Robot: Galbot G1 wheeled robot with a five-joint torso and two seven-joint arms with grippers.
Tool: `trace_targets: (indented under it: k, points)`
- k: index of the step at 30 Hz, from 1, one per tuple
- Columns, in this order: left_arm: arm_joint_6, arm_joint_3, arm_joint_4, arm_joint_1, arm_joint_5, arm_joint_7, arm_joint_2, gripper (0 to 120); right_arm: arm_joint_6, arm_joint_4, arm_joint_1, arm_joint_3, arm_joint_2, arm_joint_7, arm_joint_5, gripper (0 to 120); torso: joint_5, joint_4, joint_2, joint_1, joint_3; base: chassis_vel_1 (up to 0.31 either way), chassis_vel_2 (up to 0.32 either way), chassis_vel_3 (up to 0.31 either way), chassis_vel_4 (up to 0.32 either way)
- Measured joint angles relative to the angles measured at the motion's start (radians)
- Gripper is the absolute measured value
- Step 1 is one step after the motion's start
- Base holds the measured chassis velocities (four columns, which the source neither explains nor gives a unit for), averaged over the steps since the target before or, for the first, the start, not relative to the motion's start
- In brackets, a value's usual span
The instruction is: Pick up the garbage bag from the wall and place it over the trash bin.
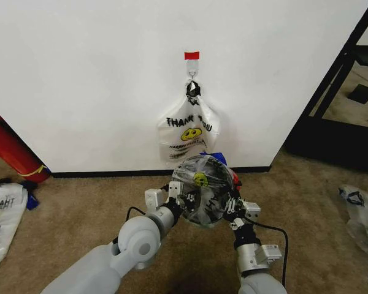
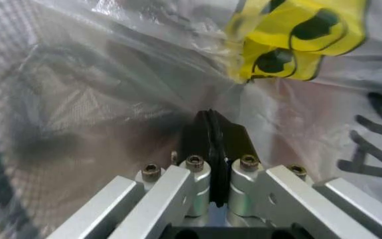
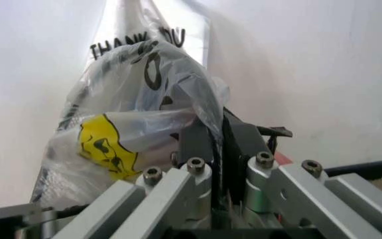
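Stretched over trash bin (image 1: 203, 211) at wall's (image 1: 80, 79) foot: garbage bag (image 1: 199, 184) (another hangs above), pinched by right gripper (image 1: 234, 211), with left gripper shut against the plastic.

The garbage bag (image 1: 202, 190) is showing thin, glossy, crinkled plastic over the trash bin's (image 1: 224, 211) black mesh. Behind the bin, the wall (image 1: 80, 79) is looking matt and smooth, and the carpet (image 1: 80, 202) under it rough.

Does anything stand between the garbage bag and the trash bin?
Nothing visible. The garbage bag already drapes over the trash bin, with the right gripper clamped on it and the left gripper shut against it.
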Motion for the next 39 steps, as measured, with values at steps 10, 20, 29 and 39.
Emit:
trace_targets:
  k: [10, 20, 29, 39]
  points:
    - [-0.003, 0.036, 0.029, -0.033, 0.003, 0.006, -0.03, 0, 0.024, -0.01, -0.009, -0.011, 0.0, -0.011, -0.042, 1, 0.0, -0.0001, 0.0, 0.0, 0.0, 0.0, 0.0, 0.0, 0.0]
    - [-0.007, 0.09, 0.12, -0.084, 0.01, 0.011, -0.092, 0, 0.036, -0.015, -0.025, -0.033, 0.009, -0.02, -0.061, 1, 0.0, -0.0002, 0.0, 0.0, 0.0, 0.0, 0.0, 0.0, 0.0]
    - [-0.015, 0.104, 0.174, -0.099, 0.022, 0.023, -0.109, 0, 0.04, -0.006, -0.033, -0.041, 0.008, -0.027, -0.061, 1, 0.0, -0.0001, 0.0, 0.0, 0.0, 0.0, 0.0, 0.0, 0.0]
    - [-0.031, 0.128, 0.207, -0.115, 0.025, 0.046, -0.13, 0, 0.051, 0.011, -0.062, -0.047, -0.009, -0.044, -0.059, 1, 0.0, -0.0001, 0.0, 0.0, 0.0, 0.0, 0.0, 0.0, 0.0]
